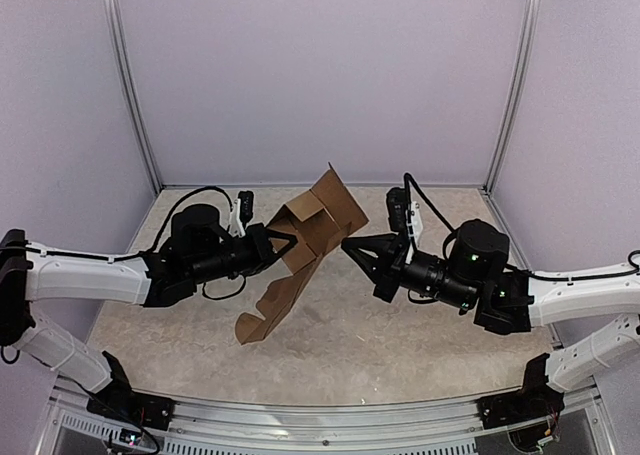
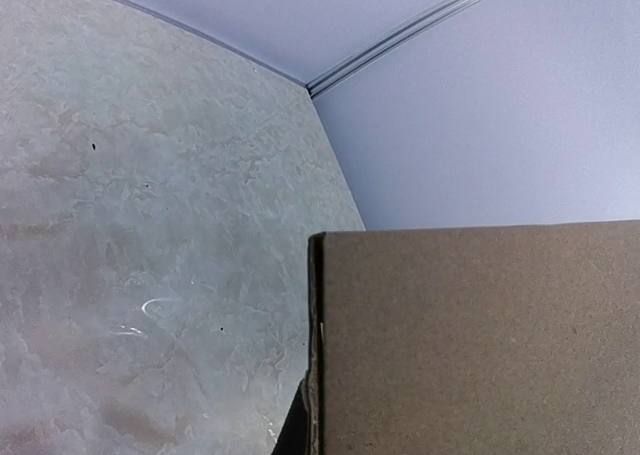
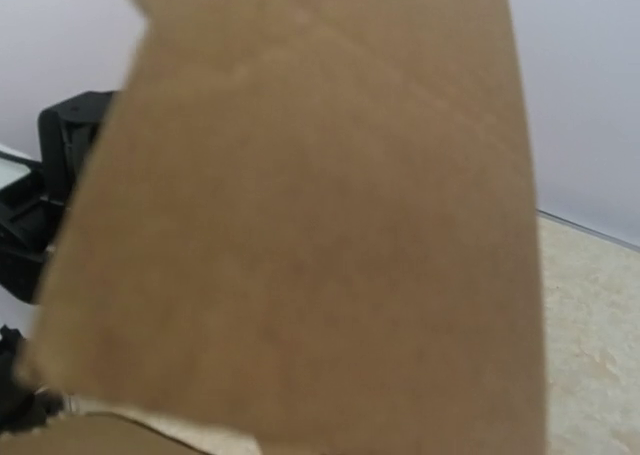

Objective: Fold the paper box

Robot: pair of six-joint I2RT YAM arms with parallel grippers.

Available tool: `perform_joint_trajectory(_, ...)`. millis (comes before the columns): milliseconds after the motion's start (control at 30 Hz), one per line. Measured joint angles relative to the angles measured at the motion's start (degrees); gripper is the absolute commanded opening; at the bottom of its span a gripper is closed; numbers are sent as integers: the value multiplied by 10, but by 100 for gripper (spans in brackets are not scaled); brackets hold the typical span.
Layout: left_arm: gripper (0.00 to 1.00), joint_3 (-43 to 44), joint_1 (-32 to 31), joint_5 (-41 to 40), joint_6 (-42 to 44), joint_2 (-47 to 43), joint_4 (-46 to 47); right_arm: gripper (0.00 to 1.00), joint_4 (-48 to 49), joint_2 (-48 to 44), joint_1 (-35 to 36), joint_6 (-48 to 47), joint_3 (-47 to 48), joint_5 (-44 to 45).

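Working over a mottled beige worktop [image 1: 420, 345] inside pale lilac walls [image 1: 320, 75]. Clamping the part-folded paper box [image 1: 335, 210] in the left jaws, raised between both arms; pointing the right jaws, pressed together, just beside its right edge.

Centre blocked by paper box [image 1: 320, 225]; table [image 1: 400, 350] free nearer front.

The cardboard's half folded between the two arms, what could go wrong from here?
The left tool pinches only one edge of the paper box, so the sheet might slip or twist. The shut right tool points at a raised panel; pushing off a crease could buckle it. Both wrist views are largely filled with cardboard.
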Motion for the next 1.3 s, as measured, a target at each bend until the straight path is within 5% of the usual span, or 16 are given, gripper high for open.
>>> perform_joint_trajectory(600, 0, 1, -30, -10, 17, 0, 5, 0, -13, 40, 2, -11, 33, 27)
perform_joint_trajectory(1300, 0, 27, -33, -61, 86, -26, -97, 0, -103, 63, 6, -9, 60, 66)
